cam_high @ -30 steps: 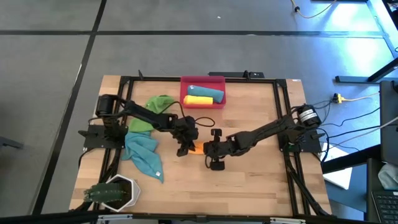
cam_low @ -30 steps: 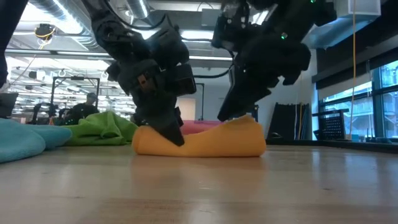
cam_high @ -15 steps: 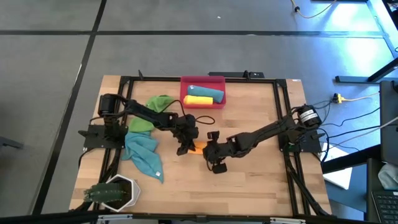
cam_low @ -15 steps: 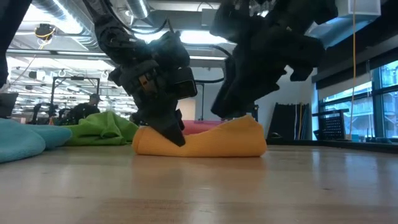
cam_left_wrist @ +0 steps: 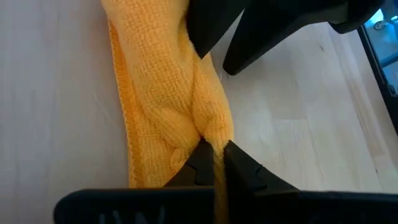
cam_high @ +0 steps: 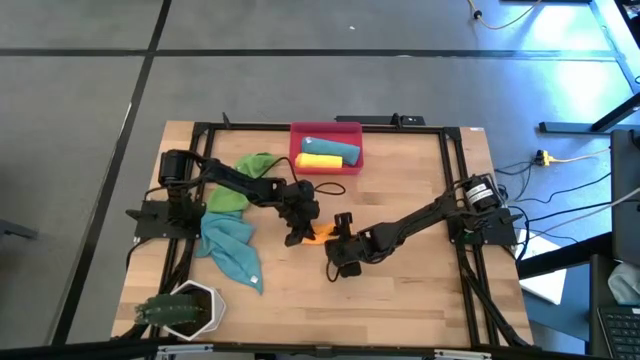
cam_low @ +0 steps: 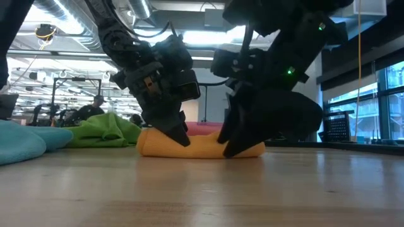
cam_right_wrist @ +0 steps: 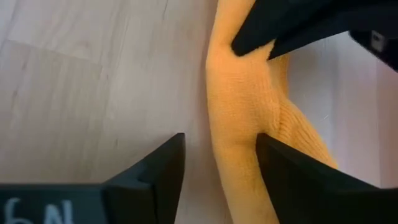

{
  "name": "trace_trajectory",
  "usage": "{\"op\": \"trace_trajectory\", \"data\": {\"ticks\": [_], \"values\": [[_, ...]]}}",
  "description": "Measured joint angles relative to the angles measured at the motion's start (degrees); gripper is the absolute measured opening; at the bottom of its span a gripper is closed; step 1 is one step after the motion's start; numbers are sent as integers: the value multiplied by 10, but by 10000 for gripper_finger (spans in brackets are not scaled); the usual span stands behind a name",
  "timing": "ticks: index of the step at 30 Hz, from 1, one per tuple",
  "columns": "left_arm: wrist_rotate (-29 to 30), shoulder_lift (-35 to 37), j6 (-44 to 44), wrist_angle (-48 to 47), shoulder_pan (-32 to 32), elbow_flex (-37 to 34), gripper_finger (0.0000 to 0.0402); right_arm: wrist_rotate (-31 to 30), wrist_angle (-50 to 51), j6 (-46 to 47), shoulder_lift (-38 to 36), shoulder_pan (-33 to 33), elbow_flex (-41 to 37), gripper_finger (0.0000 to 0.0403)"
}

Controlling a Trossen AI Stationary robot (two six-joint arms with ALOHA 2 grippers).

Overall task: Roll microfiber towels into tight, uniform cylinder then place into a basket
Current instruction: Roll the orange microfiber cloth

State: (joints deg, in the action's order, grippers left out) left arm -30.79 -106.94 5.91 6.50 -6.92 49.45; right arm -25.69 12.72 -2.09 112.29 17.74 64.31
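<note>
The orange towel (cam_high: 319,235), rolled into a short cylinder, lies lengthwise on the table's middle. My left gripper (cam_high: 297,236) is shut on its left end. My right gripper (cam_high: 336,252) is open and low over the roll's right end (cam_right_wrist: 239,124), one finger on each side. The red-pink basket (cam_high: 352,160) stands at the far edge with a teal roll and a yellow roll inside. A green towel (cam_high: 248,172) and a teal towel (cam_high: 232,250) lie crumpled at the left. My left gripper pinches a fold of cloth at the roll's left end (cam_left_wrist: 214,134) between its two fingertips, slanting down from the table's left. The roll rests on the table. My right gripper's one finger (cam_right_wrist: 292,180) lies against the roll's side (cam_right_wrist: 249,168); the other finger (cam_right_wrist: 149,180) stands clear of it. The fingers slant down from the right, across the roll.
A white hexagonal pot with a plant (cam_high: 185,308) stands at the near left corner. A black frame (cam_high: 452,200) runs round the work area. Bare wood lies near and to the right of the roll.
My right gripper has opened, let go of the roll's right end, rolled its wrist and sunk down until its fingers straddle that end. The roll's right end, raised before, now lies low on the table. The left end has stayed in place.
</note>
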Motion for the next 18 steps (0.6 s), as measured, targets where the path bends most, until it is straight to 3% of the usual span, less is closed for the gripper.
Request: {"op": "trace_trajectory", "data": {"ticks": [18], "values": [[-4, 0, 0, -3, -6, 0, 0, -34, -11, -42, -3, 2, 0, 194]]}}
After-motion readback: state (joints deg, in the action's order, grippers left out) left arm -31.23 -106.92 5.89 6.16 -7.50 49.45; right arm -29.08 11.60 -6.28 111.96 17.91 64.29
